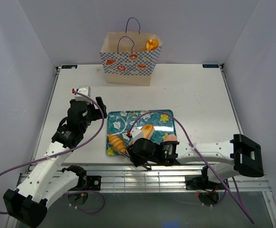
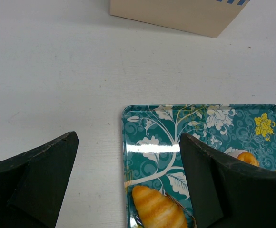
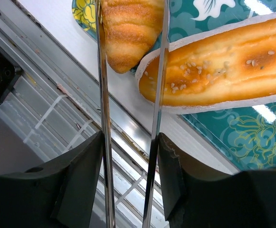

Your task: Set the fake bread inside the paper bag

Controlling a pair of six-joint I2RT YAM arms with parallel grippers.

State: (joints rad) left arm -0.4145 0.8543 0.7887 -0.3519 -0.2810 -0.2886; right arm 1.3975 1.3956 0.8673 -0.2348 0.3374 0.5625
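At the near edge of the tray [image 3: 252, 137], your right tool [image 3: 128, 156] grips the tongs [image 3: 103, 104], whose blades flank a ridged roll [image 3: 128, 33]. Your left tool [image 2: 128, 142] hangs wide open above the tabletop [image 2: 57, 71].

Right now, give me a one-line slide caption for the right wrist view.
Right gripper holds metal tongs straddling a ridged bread roll beside a sesame loaf on the teal tray.

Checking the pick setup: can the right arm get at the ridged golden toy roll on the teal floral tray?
Probably yes: the metal tongs in the right gripper straddle the ridged golden roll, nothing between.
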